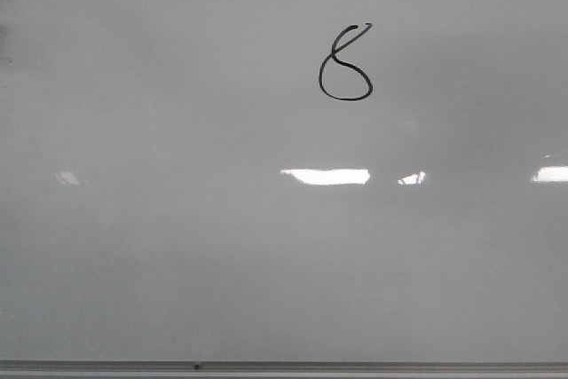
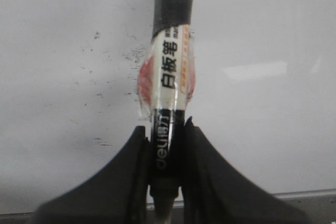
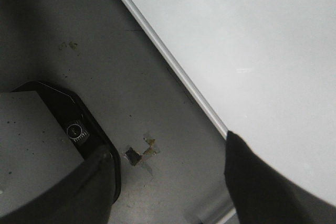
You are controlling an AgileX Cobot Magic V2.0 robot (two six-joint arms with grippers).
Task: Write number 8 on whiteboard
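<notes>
Left gripper point(image 2: 167, 145): black fingers point(image 2: 131, 166) closed tight on a marker point(image 2: 169, 77), which stands between them and points away from the wrist camera toward the board. Marker barrel black near the fingers with white "deli" lettering; further up a white label with Chinese characters, red-orange patches and a loose clear wrap; dark grey cap end beyond that, cut by the frame edge. Tip not visible.

Right gripper point(image 3: 168, 182): two dark fingers point(image 3: 257, 187) set wide apart, nothing between them. It hangs over the grey table top just beside the board's frame point(image 3: 173, 66), with a scrap of torn tape point(image 3: 142, 153) on the table and a black-edged grey base point(image 3: 37, 145) beside it.

Whiteboard point(image 1: 177, 246): glossy pale grey, fills the front view; thin grey metal frame along its bottom edge. Faint dark specks and smudges show on its surface behind the marker in the left wrist view. Bright light reflections point(image 1: 325, 176) across mid-board.

Number 8 point(image 1: 345, 64): black, hand-drawn, on the board above the central reflection, well above the frame. Round closed lower loop; narrow upper loop left open, with a flick at top right.
</notes>
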